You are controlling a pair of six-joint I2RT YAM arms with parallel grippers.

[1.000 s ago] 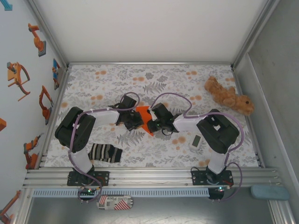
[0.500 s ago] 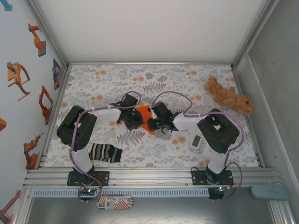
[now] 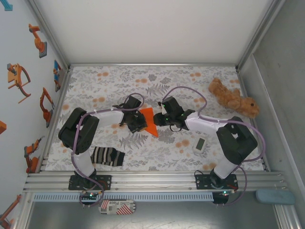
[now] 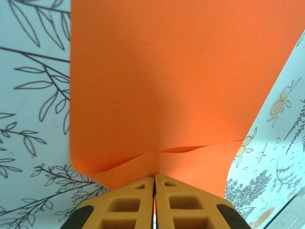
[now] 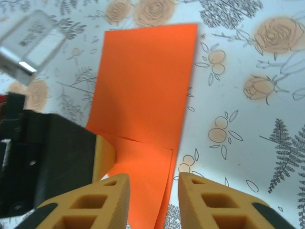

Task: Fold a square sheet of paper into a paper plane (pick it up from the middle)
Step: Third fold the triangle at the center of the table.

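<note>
The orange sheet of paper (image 3: 149,121) is folded into a narrow pointed shape and sits mid-table over the floral mat. My left gripper (image 3: 138,122) is shut on its edge; in the left wrist view the paper (image 4: 167,81) fans out from the closed fingertips, the left gripper (image 4: 155,179) pinching a layered fold. My right gripper (image 3: 161,117) stands open just right of the paper. In the right wrist view the paper (image 5: 143,86) runs between and below the spread fingers of the right gripper (image 5: 153,185), with no pad touching it. The left gripper's finger (image 5: 102,157) shows at the paper's left edge.
A brown plush toy (image 3: 233,99) lies at the back right. A striped sock (image 3: 107,156) lies near the left arm's base. A small white device (image 3: 199,144) sits front right of the paper.
My right gripper has opened, let go of the paper and drawn back to the right, its elbow swinging outward. The left gripper has kept its hold on the paper.
</note>
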